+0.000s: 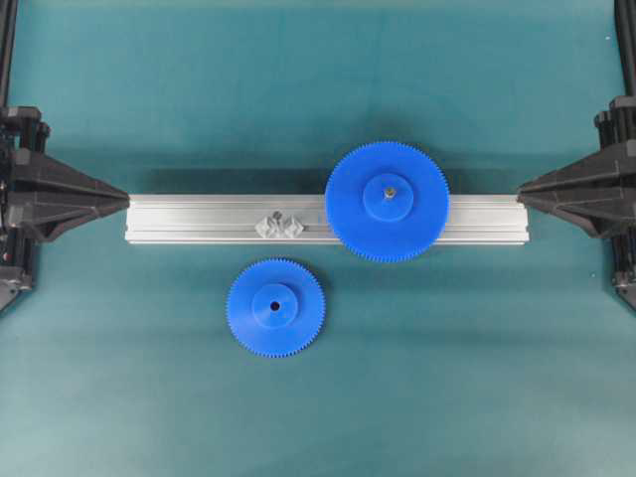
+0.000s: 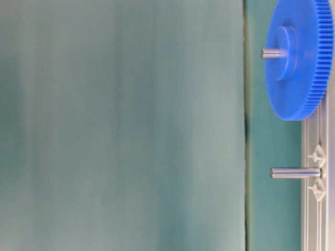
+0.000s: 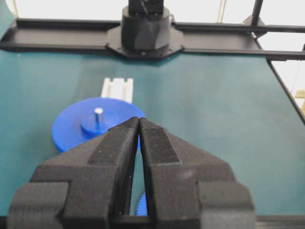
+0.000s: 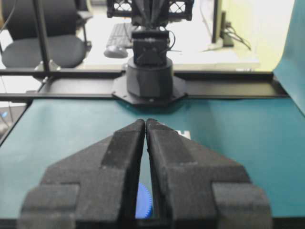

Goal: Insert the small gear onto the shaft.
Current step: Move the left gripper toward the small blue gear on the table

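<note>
Teal mat [image 1: 119,378], toothed small gear [image 1: 275,307]

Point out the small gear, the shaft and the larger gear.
small gear [image 1: 275,307]: overhead view, on its raised hub.
shaft [image 2: 296,172]: table-level view, mid-pin.
larger gear [image 1: 387,202]: overhead view, on its hub.

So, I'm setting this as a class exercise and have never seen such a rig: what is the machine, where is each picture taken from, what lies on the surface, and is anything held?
It is a robot with two arms. One picture looks straight down, one looks from table level, and two come from cameras on the wrists. The left pincer and right pincer are both shut and hold nothing. On the teal mat lies a metal rail. A large gear already sits on a pin on the rail. The bare shaft stands on the rail beside it. The small gear lies flat on the mat, in front of the rail.
</note>
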